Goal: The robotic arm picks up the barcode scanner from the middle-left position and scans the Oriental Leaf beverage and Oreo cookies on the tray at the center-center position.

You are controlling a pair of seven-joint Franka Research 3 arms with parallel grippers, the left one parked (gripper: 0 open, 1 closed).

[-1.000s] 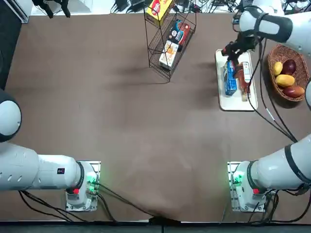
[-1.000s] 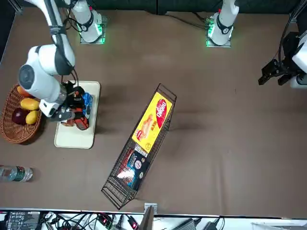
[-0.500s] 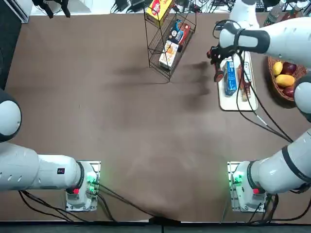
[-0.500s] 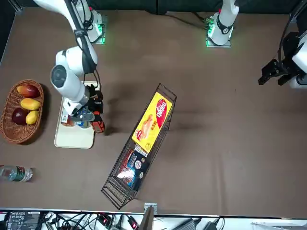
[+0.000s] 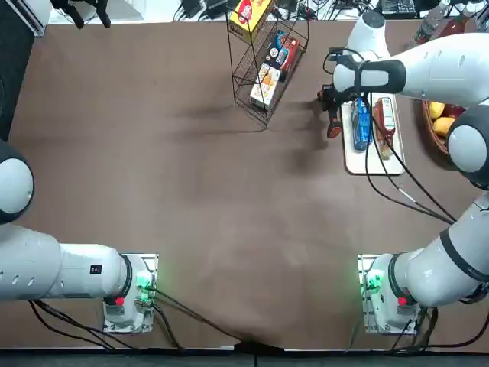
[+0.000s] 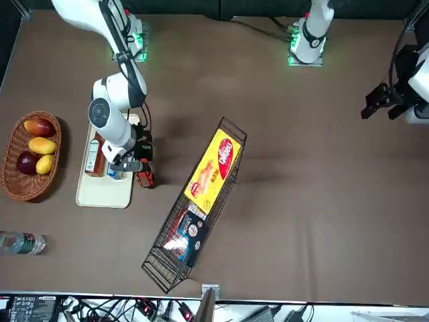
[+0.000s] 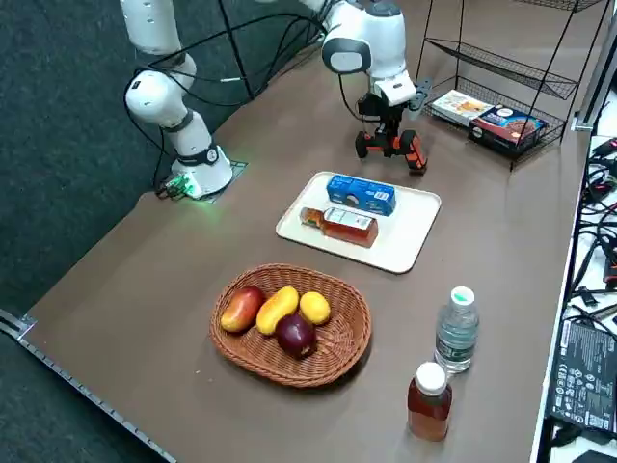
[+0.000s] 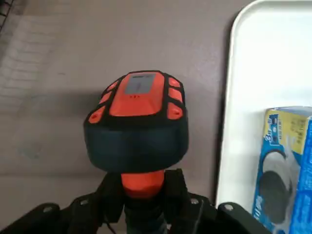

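My right gripper (image 5: 331, 107) (image 7: 385, 123) is shut on the handle of the orange and black barcode scanner (image 5: 334, 127) (image 6: 145, 176) (image 7: 389, 145) (image 8: 138, 121). It holds the scanner low over the brown table, just off the white tray's (image 5: 370, 162) (image 7: 410, 243) (image 8: 248, 97) long edge on the wire rack's side. On the tray lie the blue Oreo cookies (image 5: 361, 123) (image 7: 361, 194) (image 8: 287, 170) and, beside them, the Oriental Leaf beverage (image 5: 384, 121) (image 6: 95, 155) (image 7: 339, 225). In the wrist view the fingers (image 8: 109, 197) clamp the handle below the scanner head.
A tilted wire rack (image 5: 266, 57) (image 6: 194, 215) with snack boxes stands close to the scanner. A wicker fruit basket (image 5: 437, 130) (image 7: 289, 323) sits beyond the tray. A clear bottle (image 7: 455, 328) and a brown bottle (image 7: 429, 400) stand near the table edge.
My right gripper has carried the scanner from above the tray off its edge toward the wire rack and lower. The packet and bottle stay on the tray.
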